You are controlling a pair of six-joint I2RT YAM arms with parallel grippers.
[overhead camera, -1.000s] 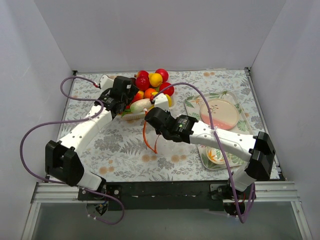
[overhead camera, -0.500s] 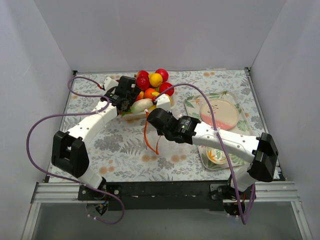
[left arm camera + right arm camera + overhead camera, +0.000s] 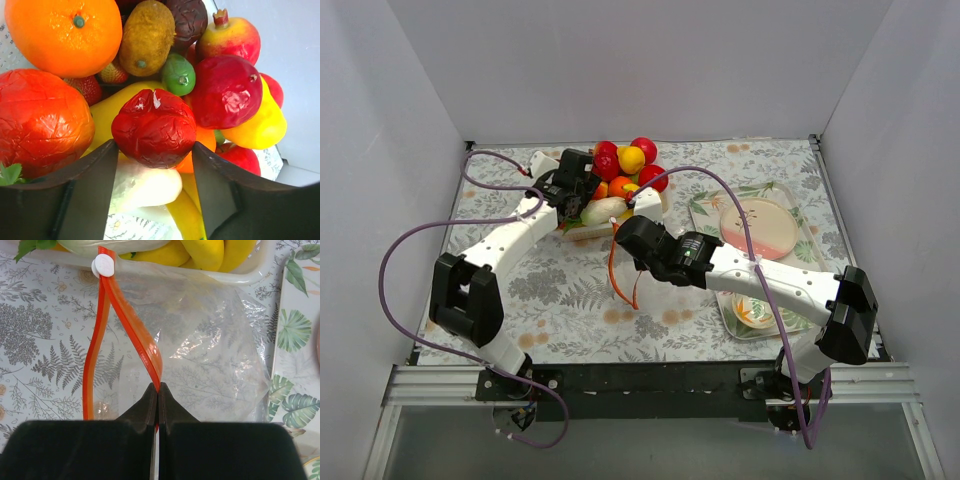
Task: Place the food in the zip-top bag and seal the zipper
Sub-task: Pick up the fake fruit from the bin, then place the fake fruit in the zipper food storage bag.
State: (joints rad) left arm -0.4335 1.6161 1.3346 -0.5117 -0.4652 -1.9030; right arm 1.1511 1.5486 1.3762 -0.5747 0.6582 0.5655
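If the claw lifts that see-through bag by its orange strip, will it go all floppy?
Probably floppy: the zip-top bag is thin and crinkled, and its zipper curves where the right claw pinches it. It likely weighs little, since it looks empty. Its mouth may sag, with only one side held.

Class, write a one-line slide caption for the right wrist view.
Right gripper, jaws shut on the zipper, props the zip-top bag open beside the food.

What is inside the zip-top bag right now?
Nothing: through the clear zip-top bag only the fern-print tablecloth shows. The right gripper pinches one lip of the zipper, holding the mouth open. Its fingers cover the bag's near edge.
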